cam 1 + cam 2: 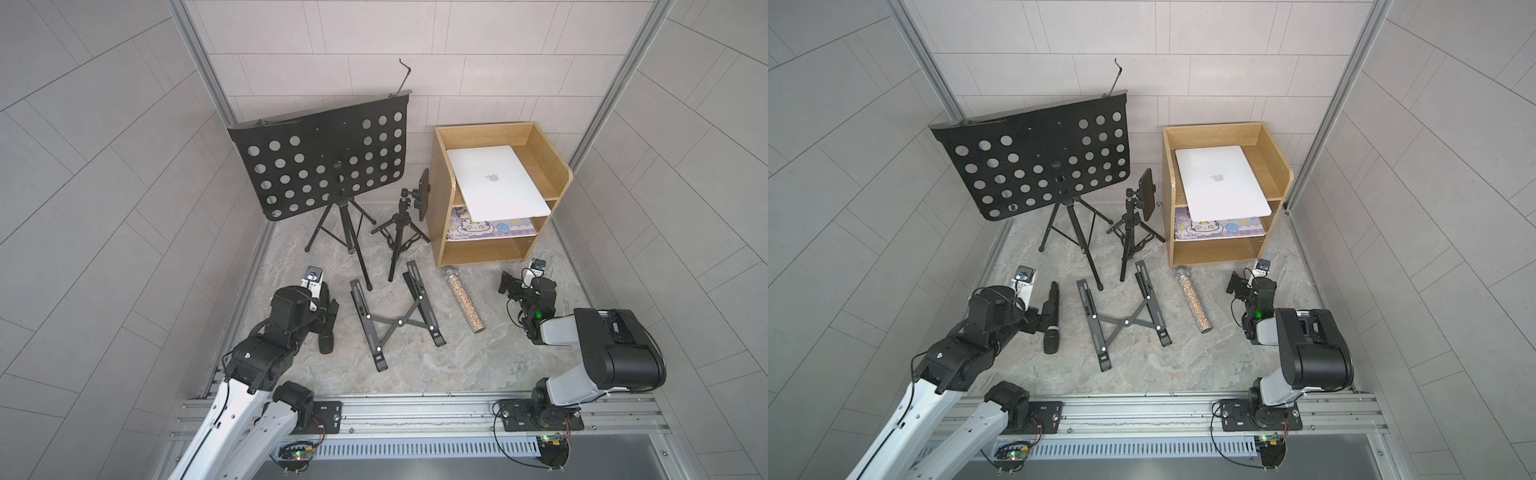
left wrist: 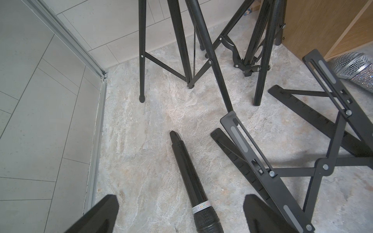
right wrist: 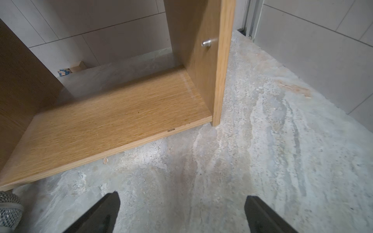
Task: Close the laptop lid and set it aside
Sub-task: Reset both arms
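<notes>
Laptop [image 1: 496,183] closed and shelved, both arms low on the table.
I see its lid [image 1: 1221,183] shut, logo up, in the wooden shelf unit's [image 1: 440,199] top tray, front edge overhanging; a cartoon-printed notebook [image 1: 486,229] fills the compartment beneath. My left gripper [image 2: 181,197] and right gripper [image 3: 182,195] gape wide, holding nothing, so the task looks done.

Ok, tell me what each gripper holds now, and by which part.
Nothing is held. The left gripper and right gripper are both open; the black microphone lies free under the left.

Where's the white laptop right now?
In both top views the laptop lies closed on top of the wooden shelf, far back on the right arm's side.
</notes>
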You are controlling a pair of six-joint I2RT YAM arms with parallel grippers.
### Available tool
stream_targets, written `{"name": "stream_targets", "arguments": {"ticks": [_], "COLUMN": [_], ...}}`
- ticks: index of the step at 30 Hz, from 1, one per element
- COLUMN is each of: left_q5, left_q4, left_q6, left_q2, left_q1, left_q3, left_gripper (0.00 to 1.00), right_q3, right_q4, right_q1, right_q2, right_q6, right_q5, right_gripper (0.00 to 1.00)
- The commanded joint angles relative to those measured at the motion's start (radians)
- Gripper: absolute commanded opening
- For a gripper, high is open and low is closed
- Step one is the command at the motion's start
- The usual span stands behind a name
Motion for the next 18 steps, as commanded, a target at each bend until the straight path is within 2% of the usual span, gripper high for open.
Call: {"name": "stream_targets", "arguments": {"ticks": [1, 6, 9, 12, 16, 18], "left_q5": [-0.054, -0.173, -0.207, -0.215, -0.236, -0.22], "left_q4": [0.02, 0.165, 0.304, 0.468, 0.753, 0.837], "left_q6": [-0.023, -0.057, -0.034, -0.014, -0.044, -0.082], "left_q2": [-0.026, -0.042, -0.008, 0.077, 0.217, 0.307], "left_q1": [0.0, 0.001, 0.011, 0.05, 0.121, 0.173], "left_q3": [-0.024, -0.121, -0.178, -0.248, -0.343, -0.354], "left_gripper": [1.0, 1.0, 1.0, 1.0, 1.0, 1.0], "right_q3": [0.056, 0.057, 0.069, 0.068, 0.068, 0.067], "right_q4": [-0.041, -0.036, -0.065, -0.059, -0.059, -0.057], "right_q1": [-0.006, -0.005, -0.002, -0.003, -0.003, -0.003], "right_q2": [-0.026, -0.022, -0.026, -0.023, -0.023, -0.022], "right_q6": [-0.007, -0.02, -0.029, -0.031, -0.031, -0.031], "right_q5": [-0.002, -0.018, -0.03, -0.028, -0.028, -0.028], "right_gripper": [1.0, 1.0, 1.0, 1.0, 1.0, 1.0]}}
